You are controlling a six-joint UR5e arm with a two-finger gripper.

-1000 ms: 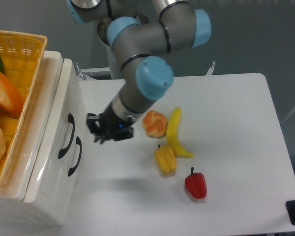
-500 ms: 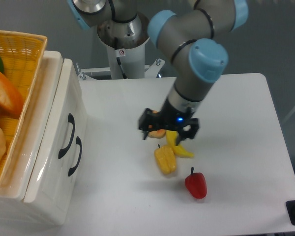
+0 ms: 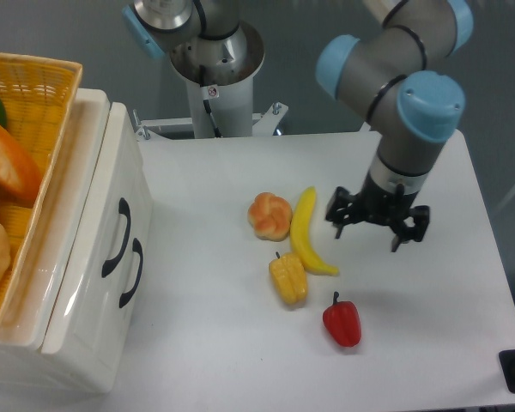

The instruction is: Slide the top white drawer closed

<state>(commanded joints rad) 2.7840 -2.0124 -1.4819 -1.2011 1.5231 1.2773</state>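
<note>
The white cabinet (image 3: 86, 360) stands at the table's left edge. The top white drawer (image 3: 99, 184) shows its front panel with a curved black handle (image 3: 118, 238). Only a narrow seam separates the panel from the cabinet top. The lower drawer front with its own black handle (image 3: 134, 273) sits just right of it. My gripper (image 3: 378, 233) hangs over the right half of the table, far from the drawer. It points down with its fingers spread, open and empty.
A yellow wicker basket (image 3: 43, 103) with food rests on the cabinet. A bread roll (image 3: 269, 215), a banana (image 3: 304, 230), a yellow pepper (image 3: 288, 279) and a red pepper (image 3: 342, 322) lie mid-table, left of and below the gripper. The arm's base (image 3: 215, 60) stands at the back.
The gripper has swung from right beside the drawer handles across the table to the right, passing over the fruit. The drawer and the fruit have not moved.
</note>
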